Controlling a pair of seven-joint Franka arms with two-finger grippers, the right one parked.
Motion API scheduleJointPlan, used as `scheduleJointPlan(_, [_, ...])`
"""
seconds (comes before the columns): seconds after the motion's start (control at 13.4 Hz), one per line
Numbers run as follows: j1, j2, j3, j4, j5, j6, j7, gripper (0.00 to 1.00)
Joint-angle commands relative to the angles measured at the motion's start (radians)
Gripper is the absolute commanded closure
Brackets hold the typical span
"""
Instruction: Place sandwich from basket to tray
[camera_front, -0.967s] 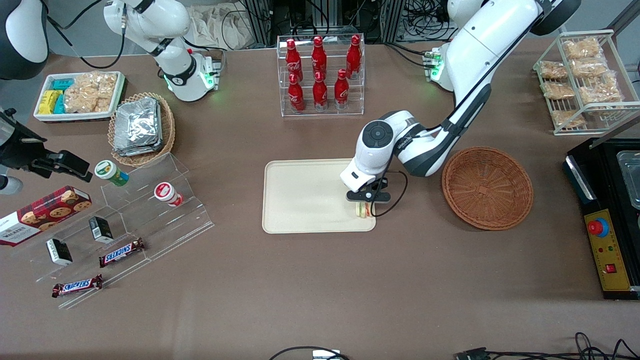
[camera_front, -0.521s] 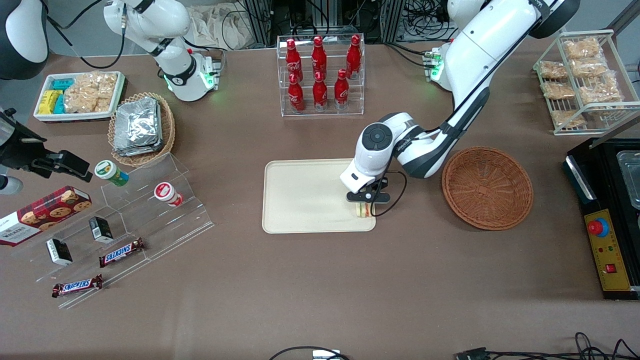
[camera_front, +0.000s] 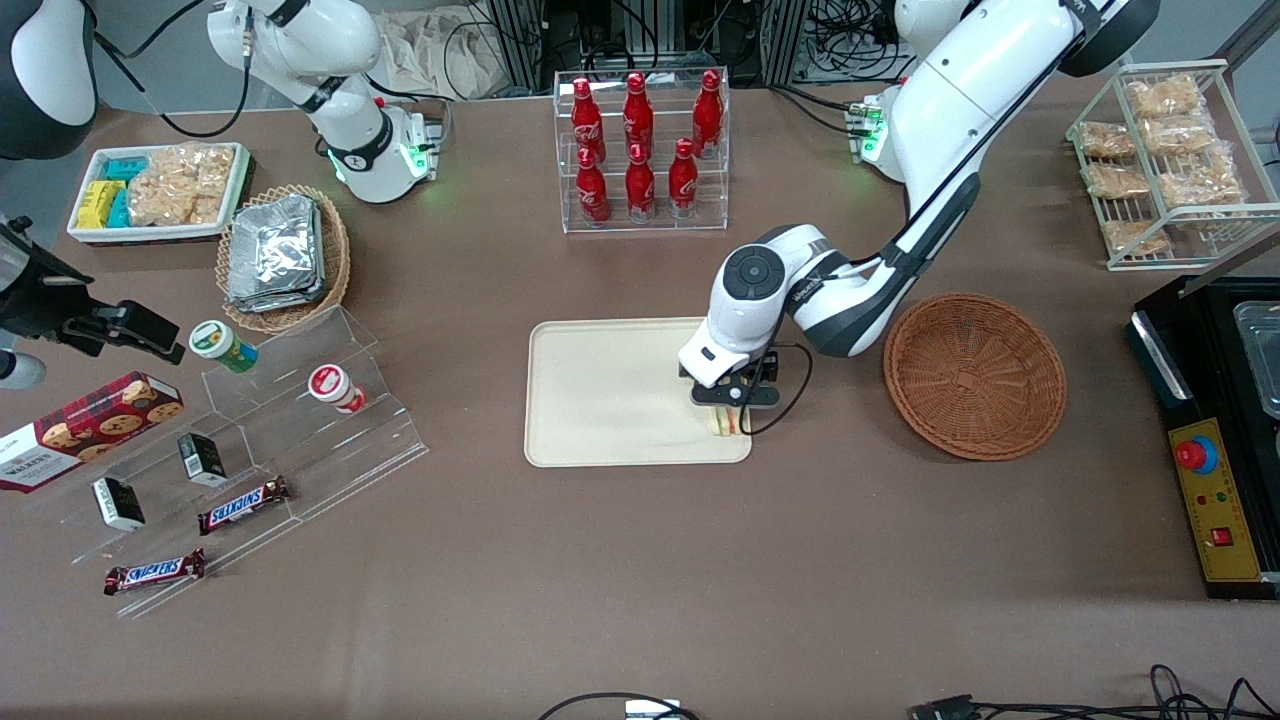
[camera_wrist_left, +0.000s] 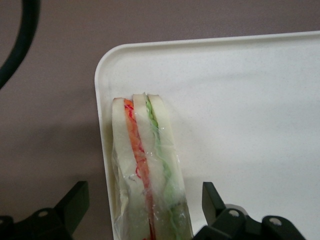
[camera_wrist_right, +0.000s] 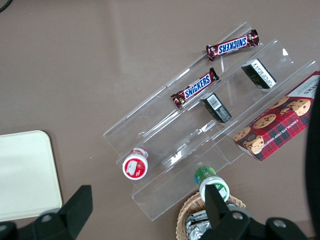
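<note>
The sandwich (camera_front: 729, 422) (camera_wrist_left: 147, 170) is a wrapped wedge with orange-red and green layers. It lies on the cream tray (camera_front: 600, 400) (camera_wrist_left: 240, 100), in the corner nearest the front camera on the working arm's side, along the rim. My gripper (camera_front: 731, 404) (camera_wrist_left: 144, 197) hovers just above it, open, with one black finger on each side of the wedge and neither touching it. The reddish-brown basket (camera_front: 975, 375) sits beside the tray toward the working arm's end and holds nothing.
A clear rack of red bottles (camera_front: 640, 150) stands farther from the camera than the tray. A tan basket of foil packets (camera_front: 285, 255) and acrylic steps with snacks (camera_front: 260, 430) lie toward the parked arm's end. A wire rack (camera_front: 1160, 160) and a black control box (camera_front: 1220, 440) are at the working arm's end.
My gripper has risen slightly off the sandwich. The sandwich stays where it was on the tray.
</note>
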Motion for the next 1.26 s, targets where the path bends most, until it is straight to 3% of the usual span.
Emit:
scheduleJointPlan(0.0, [-0.004,-0.062,-0.007,0.069,-0.011,-0.161,0.002,0.00])
scheduleJointPlan(0.07, [-0.004,-0.096,-0.016,0.118,-0.031,-0.270,0.008,0.00])
scheduleJointPlan(0.22, [-0.004,-0.176,-0.019,0.233,-0.150,-0.469,0.054,0.00])
scheduleJointPlan(0.37, [0.007,-0.295,0.011,0.264,-0.218,-0.602,0.193,0.00])
scheduleJointPlan(0.6, [-0.003,-0.473,0.198,0.243,-0.323,-0.696,0.344,0.00])
scheduleJointPlan(0.89, [-0.004,-0.604,0.455,0.180,-0.419,-0.713,0.661,0.00])
scheduleJointPlan(1.19, [-0.004,-0.612,0.619,0.188,-0.426,-0.722,0.846,0.00])
